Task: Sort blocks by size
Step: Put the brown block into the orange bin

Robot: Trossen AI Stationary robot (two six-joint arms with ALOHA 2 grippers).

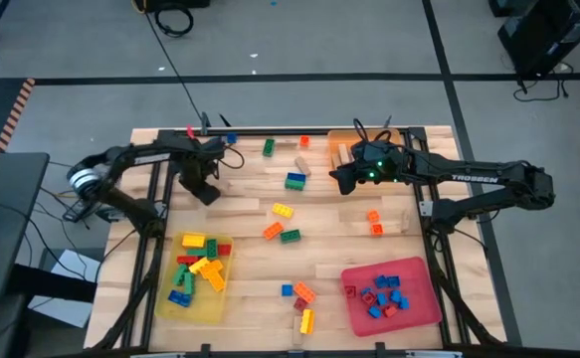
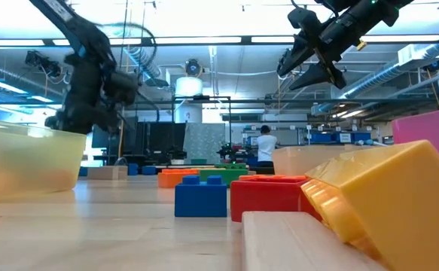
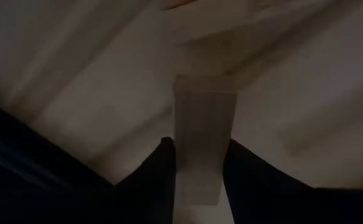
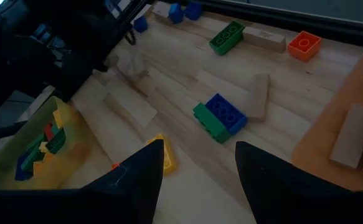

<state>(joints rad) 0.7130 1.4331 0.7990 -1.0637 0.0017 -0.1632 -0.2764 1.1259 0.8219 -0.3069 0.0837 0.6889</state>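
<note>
- left gripper (image 1: 207, 189) is down at the desk (image 1: 339, 254) near the far left corner, jaws pinching a tan block (image 3: 201, 143)
- right gripper (image 1: 341, 179) hangs near the far edge, jaws spread, nothing in them

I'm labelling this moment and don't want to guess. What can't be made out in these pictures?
- Left gripper, high view: its own dark body hides the fingertips and whatever lies under them.
- Wooden block, left wrist view: dim; its near end is hidden between the fingers, so contact is unclear.
- Red tray, high view: bricks too small to count.
- Right gripper, low view: nothing visibly held.
</note>
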